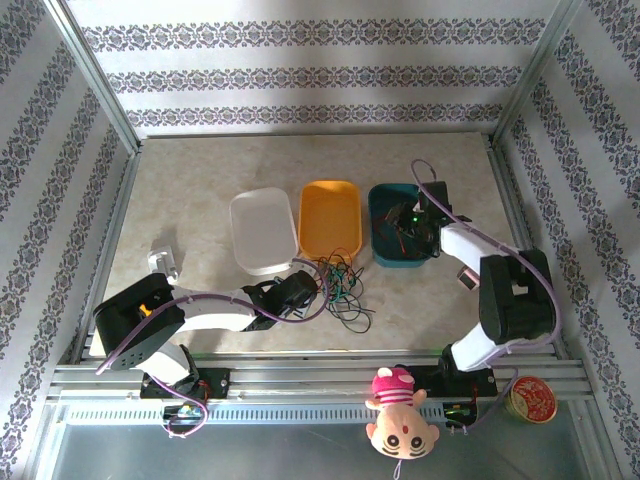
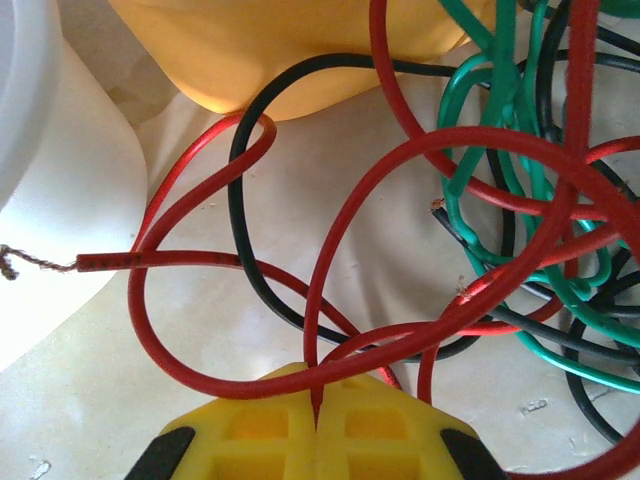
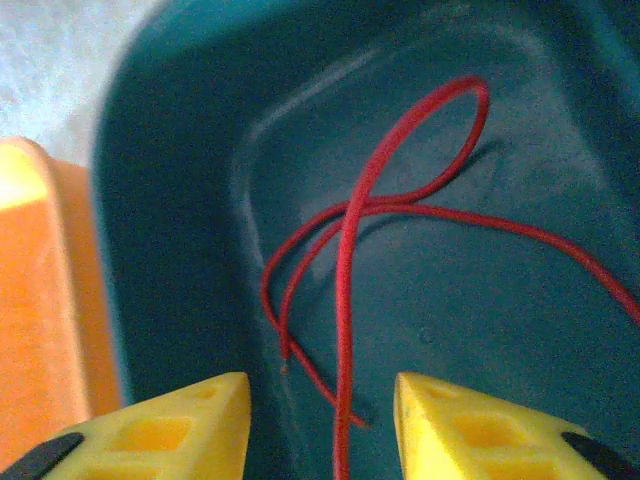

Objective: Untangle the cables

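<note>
**Entry: tangled cables, three trays, two grippers**

Cables (image 1: 340,283): thin, round, plastic-sheathed wires in red, green and black. They lie heaped in loose overlapping loops on the table, just in front of the orange tray (image 1: 330,215). Close up, the green strands (image 2: 500,150) are kinked and the black strand (image 2: 240,200) runs in a smooth curve. One cut red end (image 2: 110,263) shows frayed bare conductor.

Left gripper (image 2: 316,400): yellow moulded fingers pressed together, with a red strand (image 2: 330,300) pinched in the seam.

Right gripper (image 3: 318,400): yellow fingers spread apart over the teal tray (image 3: 170,150). A separate red wire (image 3: 400,205) lies looped on the tray's smooth floor.

White tray (image 1: 262,230): matte, with rounded corners, to the left of the orange tray.

Table (image 1: 200,180): beige with mottled stone-look veining.

Enclosure: pale wallpaper (image 1: 300,75) with dark floral bands, and aluminium rails (image 1: 300,375) along the near edge.
</note>
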Controlling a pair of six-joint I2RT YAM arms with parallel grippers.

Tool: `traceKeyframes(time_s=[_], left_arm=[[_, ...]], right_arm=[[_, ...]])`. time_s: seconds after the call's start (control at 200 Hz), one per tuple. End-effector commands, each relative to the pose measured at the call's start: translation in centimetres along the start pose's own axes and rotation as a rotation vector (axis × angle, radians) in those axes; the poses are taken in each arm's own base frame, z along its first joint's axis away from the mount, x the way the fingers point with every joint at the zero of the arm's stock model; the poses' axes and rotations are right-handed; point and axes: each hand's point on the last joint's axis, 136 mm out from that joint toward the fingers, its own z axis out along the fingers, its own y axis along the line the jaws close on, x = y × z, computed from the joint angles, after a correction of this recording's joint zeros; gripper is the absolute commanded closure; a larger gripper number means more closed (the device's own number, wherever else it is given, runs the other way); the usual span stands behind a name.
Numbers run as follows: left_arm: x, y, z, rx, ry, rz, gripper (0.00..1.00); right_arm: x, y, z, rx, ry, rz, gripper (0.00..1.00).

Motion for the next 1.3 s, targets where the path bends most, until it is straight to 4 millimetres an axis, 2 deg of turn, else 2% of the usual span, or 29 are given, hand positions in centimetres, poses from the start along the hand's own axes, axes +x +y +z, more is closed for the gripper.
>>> traceKeyframes(time_s=[0.0, 0.13, 0.215, 0.28, 0.325, 0.415, 0.475, 0.565, 0.64, 0.804, 0.929, 0.969, 1.049, 1.104, 1.144, 1.294], left_arm=[[-1.0, -1.0, -0.6, 0.026, -0.032, 0.026, 1.0], [-1.1, -1.2, -0.5, 0.031, -0.037, 0.025, 1.0], [-1.2, -1.2, -0.5, 0.033, -0.038, 0.027, 1.0], [-1.1, -1.2, -0.5, 0.036, -0.039, 0.028, 1.0], [-1.1, -1.2, -0.6, 0.037, -0.04, 0.027, 1.0], [-1.2, -1.4, -0.6, 0.046, -0.044, 0.028, 1.0], [-1.2, -1.5, -0.6, 0.05, -0.045, 0.031, 1.0], [-1.2, -1.5, -0.5, 0.052, -0.043, 0.034, 1.0], [-1.2, -1.6, -0.5, 0.055, -0.039, 0.037, 1.0], [-1.4, -1.7, -0.6, 0.053, -0.033, 0.048, 1.0], [-1.4, -1.5, -0.8, 0.049, -0.036, 0.051, 1.0], [-1.4, -1.5, -0.7, 0.048, -0.037, 0.053, 1.0], [-1.4, -1.5, -0.7, 0.045, -0.035, 0.051, 1.0], [-1.3, -1.4, -0.7, 0.042, -0.037, 0.047, 1.0], [-1.3, -1.3, -0.7, 0.039, -0.037, 0.043, 1.0], [-0.8, -0.9, -0.7, 0.03, -0.036, 0.021, 1.0]], right_arm=[[-2.8, 0.7, -3.8, 0.056, -0.125, -0.036, 0.52], [-3.5, -0.5, -6.9, 0.141, -0.192, -0.046, 0.49], [-3.6, -0.3, -8.7, 0.145, -0.221, -0.074, 0.49], [-3.0, 1.7, -9.6, 0.059, -0.218, -0.161, 0.49], [-1.9, 4.1, -10.1, -0.049, -0.179, -0.241, 0.5], [2.1, 8.6, -10.8, -0.27, -0.041, -0.387, 0.5], [4.8, 10.4, -11.1, -0.364, 0.047, -0.452, 0.49], [8.4, 11.6, -10.6, -0.424, 0.147, -0.514, 0.49], [10.5, 11.8, -9.3, -0.417, 0.215, -0.539, 0.49], [14.2, 11.6, -6.9, -0.39, 0.343, -0.578, 0.49], [16.0, 10.3, -5.2, -0.323, 0.393, -0.597, 0.52], [16.2, 10.0, -4.8, -0.312, 0.405, -0.59, 0.58], [15.8, 9.5, -4.4, -0.275, 0.385, -0.577, 0.86], [15.0, 9.6, -4.7, -0.264, 0.349, -0.577, 0.97], [14.2, 9.8, -5.1, -0.261, 0.318, -0.575, 1.0], [10.4, 11.6, -8.1, -0.292, 0.165, -0.559, 1.0]])
